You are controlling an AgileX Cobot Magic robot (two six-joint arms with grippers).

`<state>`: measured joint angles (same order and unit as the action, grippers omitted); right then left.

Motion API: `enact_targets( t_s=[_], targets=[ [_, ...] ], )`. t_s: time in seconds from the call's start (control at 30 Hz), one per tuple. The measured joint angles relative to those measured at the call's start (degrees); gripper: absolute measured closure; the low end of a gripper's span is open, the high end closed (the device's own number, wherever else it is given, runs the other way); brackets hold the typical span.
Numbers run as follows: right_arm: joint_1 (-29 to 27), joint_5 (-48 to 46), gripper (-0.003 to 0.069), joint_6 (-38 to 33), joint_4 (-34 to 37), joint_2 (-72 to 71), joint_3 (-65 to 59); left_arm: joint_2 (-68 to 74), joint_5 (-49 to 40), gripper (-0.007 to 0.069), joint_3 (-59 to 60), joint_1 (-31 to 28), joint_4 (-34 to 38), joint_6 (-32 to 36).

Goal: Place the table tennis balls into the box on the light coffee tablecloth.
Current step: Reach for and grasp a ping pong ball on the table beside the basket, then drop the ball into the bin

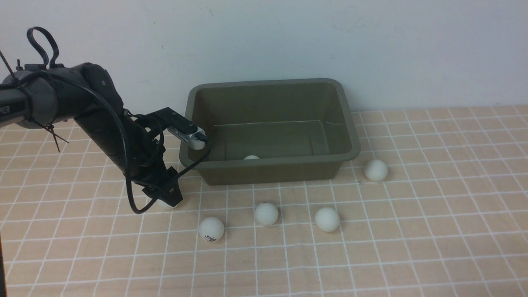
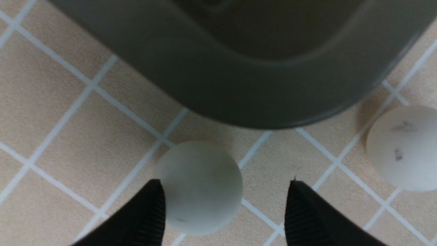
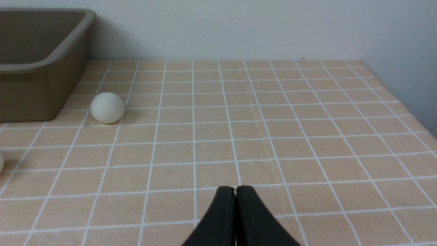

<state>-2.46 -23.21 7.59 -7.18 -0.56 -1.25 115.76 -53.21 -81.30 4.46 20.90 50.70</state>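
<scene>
front view: light peach-beige checked tablecloth (image 1: 412, 247) lies under everything; olive-green rectangular plastic box (image 1: 268, 171) sits far centre. left end effector (image 2: 225, 188), open, straddles a small white table tennis ball (image 2: 201, 181) by the box's near left corner. right end effector (image 3: 235, 190) is closed, empty. inner ball (image 1: 251, 157) lies in the box; logo ball (image 1: 211, 229), middle ball (image 1: 266, 213) and third ball (image 1: 327, 219) lie near of it, fourth ball (image 1: 376, 170) beside its right corner.

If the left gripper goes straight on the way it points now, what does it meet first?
Probably the table tennis ball that the left gripper straddles with open jaws, then the tablecloth; depth is unclear.
</scene>
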Motion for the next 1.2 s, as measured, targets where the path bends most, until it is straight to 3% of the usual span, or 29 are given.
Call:
enact_targets(
  t_s=[0.3, 0.43, 0.47, 0.77, 1.0, 1.2],
  targets=[
    [0.00, 0.00, 0.0673, 0.00, 0.00, 0.00, 0.00, 2.97, 2.12, 0.0239, 0.00, 0.00, -0.24, 0.00],
    [0.00, 0.00, 0.0673, 0.00, 0.00, 0.00, 0.00, 3.04, 2.93, 0.0276, -0.14, 0.00, -0.23, 0.00],
    [0.00, 0.00, 0.0673, 0.00, 0.00, 0.00, 0.00, 3.04, 2.16, 0.0306, -1.13, -0.05, -0.45, -0.06],
    [0.00, 0.00, 0.0673, 0.00, 0.00, 0.00, 0.00, 0.87, -14.37, 0.0305, -15.69, -0.11, 2.09, -0.62],
    [0.00, 0.00, 0.0673, 0.00, 0.00, 0.00, 0.00, 0.46, -16.08, 0.0305, -22.23, -0.11, 4.06, -8.47],
    [0.00, 0.00, 0.0673, 0.00, 0.00, 0.00, 0.00, 0.20, -16.81, 0.0305, -22.86, -0.06, 0.95, -7.88]
  ],
)
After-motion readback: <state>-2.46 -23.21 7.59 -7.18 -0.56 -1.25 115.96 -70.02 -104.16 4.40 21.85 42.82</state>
